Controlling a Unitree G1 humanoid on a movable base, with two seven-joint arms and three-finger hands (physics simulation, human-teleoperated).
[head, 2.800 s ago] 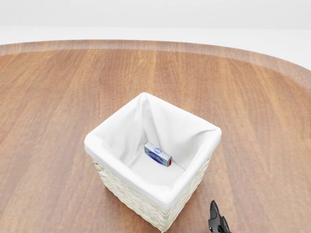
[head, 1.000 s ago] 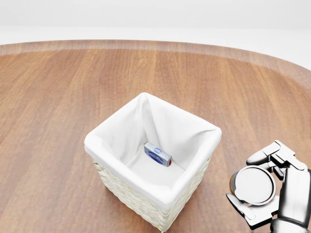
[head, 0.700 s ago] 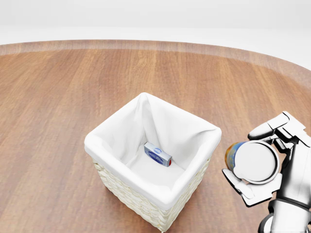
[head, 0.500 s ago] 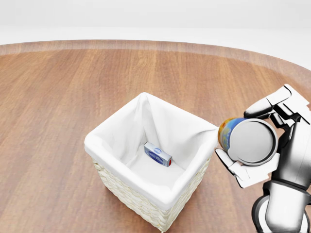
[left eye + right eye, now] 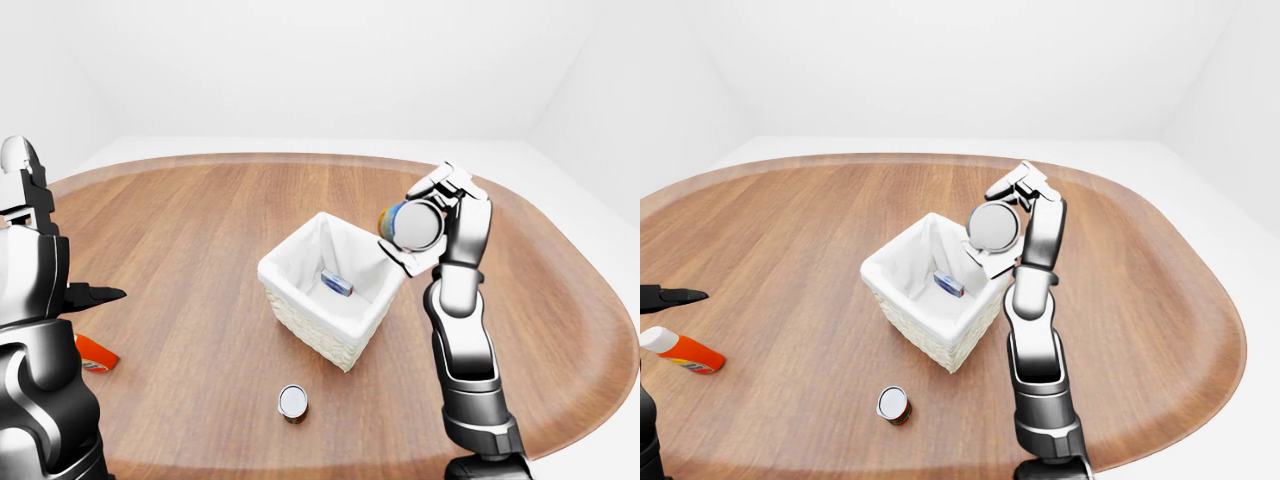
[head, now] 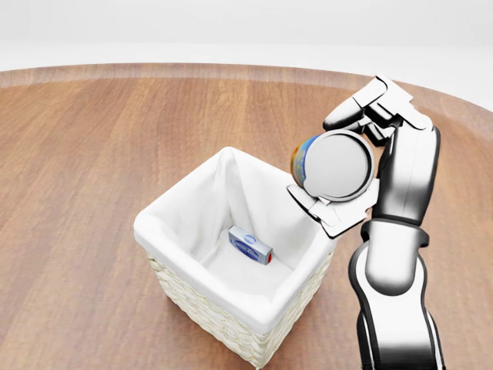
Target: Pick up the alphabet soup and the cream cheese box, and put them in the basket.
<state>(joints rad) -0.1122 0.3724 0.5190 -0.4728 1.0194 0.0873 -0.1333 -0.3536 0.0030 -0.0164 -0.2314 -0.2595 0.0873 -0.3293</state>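
Gripping the alphabet soup (image 6: 308,158), the right hand (image 6: 348,162) hangs over the basket (image 6: 231,301).

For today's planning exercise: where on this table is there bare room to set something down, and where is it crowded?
Bare wood spreads beyond the basket toward the table's top edge in the head view, and to its left. It is crowded at the basket's right rim, where the right robot hand holds the alphabet soup; the cream cheese box lies inside.
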